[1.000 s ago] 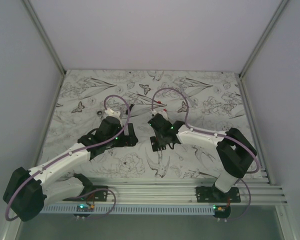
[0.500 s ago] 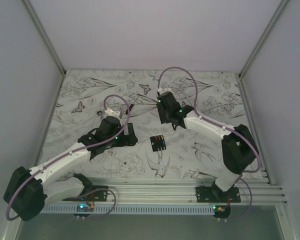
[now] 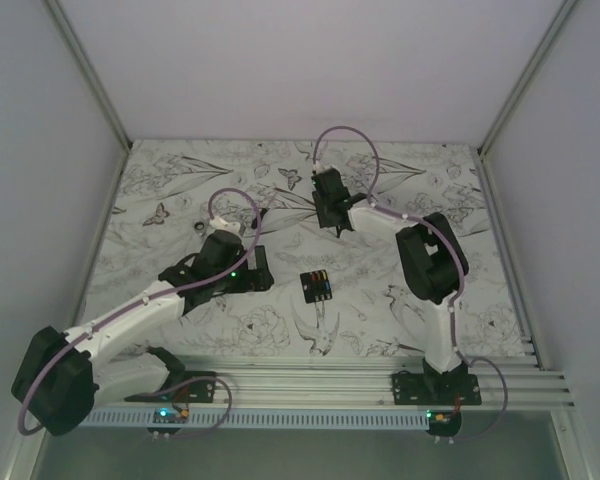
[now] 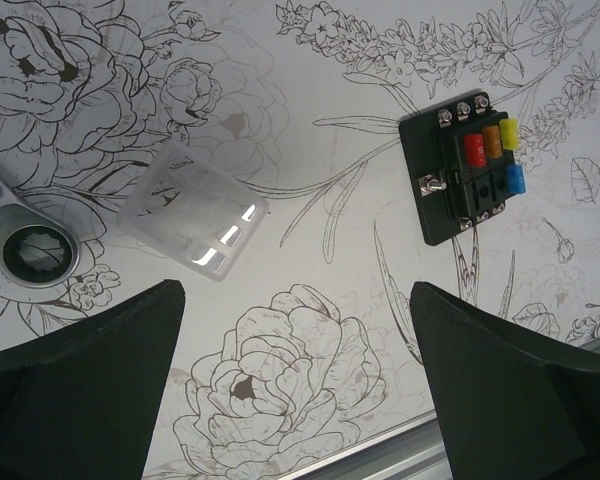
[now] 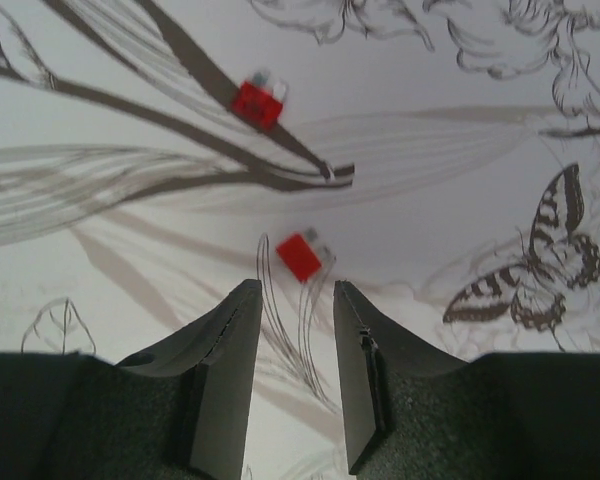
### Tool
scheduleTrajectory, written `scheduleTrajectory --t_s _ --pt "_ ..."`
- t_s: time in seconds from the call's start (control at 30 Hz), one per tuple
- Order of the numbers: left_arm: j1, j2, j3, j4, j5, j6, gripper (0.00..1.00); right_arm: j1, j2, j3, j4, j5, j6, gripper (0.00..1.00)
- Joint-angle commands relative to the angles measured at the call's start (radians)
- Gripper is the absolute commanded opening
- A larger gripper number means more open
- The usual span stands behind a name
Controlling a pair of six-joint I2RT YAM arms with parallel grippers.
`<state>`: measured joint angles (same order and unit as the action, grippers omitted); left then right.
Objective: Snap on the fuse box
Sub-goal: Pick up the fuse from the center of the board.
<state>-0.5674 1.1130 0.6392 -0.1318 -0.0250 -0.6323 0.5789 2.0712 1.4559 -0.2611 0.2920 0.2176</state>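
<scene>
The fuse box [image 3: 317, 286] lies flat on the flowered mat between the arms, a black block with red, orange, yellow and blue fuses in its top; nothing touches it. The left wrist view has the fuse box [image 4: 467, 165] at upper right, and a clear plastic cover [image 4: 192, 215] lies apart at its left. My left gripper [image 3: 252, 270] hovers left of the box, and in its own view the left gripper [image 4: 295, 330] stands wide open and empty. My right gripper [image 3: 331, 218] is behind the box. Seen from its wrist, the right gripper [image 5: 292, 292] has its jaws apart over bare mat, just short of a loose red fuse [image 5: 300, 256].
A second red fuse [image 5: 259, 102] lies farther out on the mat. A metal ring wrench [image 4: 30, 250] rests left of the clear cover. White walls close in the left, right and back sides. An aluminium rail [image 3: 310, 378] runs along the near edge.
My right arm has lifted off the fuse box and swung to the back of the mat, leaving the box uncovered. The left arm has hardly moved.
</scene>
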Motion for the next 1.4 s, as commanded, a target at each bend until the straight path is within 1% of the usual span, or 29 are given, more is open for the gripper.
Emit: scheduleTrajectory --t_s 0.0,0.17,0.37,0.63,0.8,1.13,1.27,1.37 --pt "0.011 0.012 0.02 -0.029 -0.002 0.004 1.0 -0.002 0.062 0.102 0.041 0.075 0.024 0.42" --pt "0.014 0.02 0.02 -0.028 0.001 0.001 1.0 -0.008 0.138 0.169 0.016 0.12 0.042 0.42" --pt "0.015 0.016 0.017 -0.029 0.006 -0.001 1.0 -0.012 0.163 0.177 -0.015 0.115 0.037 0.4" --pt "0.015 0.011 0.018 -0.028 0.013 -0.007 1.0 -0.021 0.085 0.08 -0.034 0.113 0.039 0.41" --pt "0.015 0.017 0.022 -0.028 0.014 -0.007 1.0 -0.034 0.047 0.027 -0.035 0.083 0.047 0.41" --pt "0.015 0.016 0.021 -0.029 0.015 -0.007 1.0 -0.072 0.056 0.032 -0.047 -0.064 0.058 0.41" --pt "0.015 0.015 0.022 -0.028 0.017 -0.005 1.0 -0.09 0.058 0.035 -0.059 -0.13 0.007 0.41" --pt "0.016 0.012 0.019 -0.028 0.019 -0.004 1.0 -0.121 0.053 0.031 -0.068 -0.212 -0.052 0.42"
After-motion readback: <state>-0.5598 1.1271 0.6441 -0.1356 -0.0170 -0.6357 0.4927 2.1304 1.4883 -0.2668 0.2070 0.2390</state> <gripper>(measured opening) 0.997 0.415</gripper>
